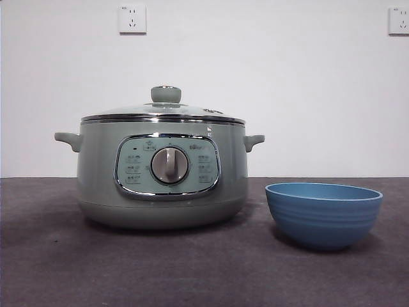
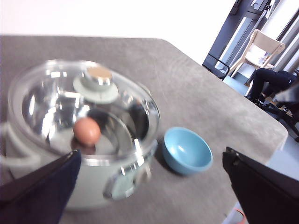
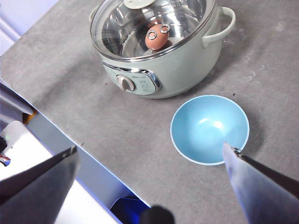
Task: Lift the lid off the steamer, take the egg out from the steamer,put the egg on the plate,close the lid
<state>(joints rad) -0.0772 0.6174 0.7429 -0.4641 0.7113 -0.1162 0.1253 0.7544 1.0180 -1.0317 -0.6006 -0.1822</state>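
On the table (image 1: 128,268) your steamer (image 1: 163,176) sits lid (image 1: 163,112) on, egg (image 2: 87,131) inside, with the plate (image 1: 324,214) just right. Both your grippers hover above, jaws open, empty.

You are looking at a lab or office test room, not a home kitchen. The pale sage-green electric steamer pot (image 1: 162,176) and the blue ribbed bowl (image 1: 324,214) stand alone on a dark grey felt-covered table (image 1: 192,268) against a bare white wall (image 1: 268,77) with 2 white power sockets (image 1: 132,19). Beyond the table edge, a pale wooden chair (image 2: 261,49) stands by tall dark-framed windows (image 2: 243,28).
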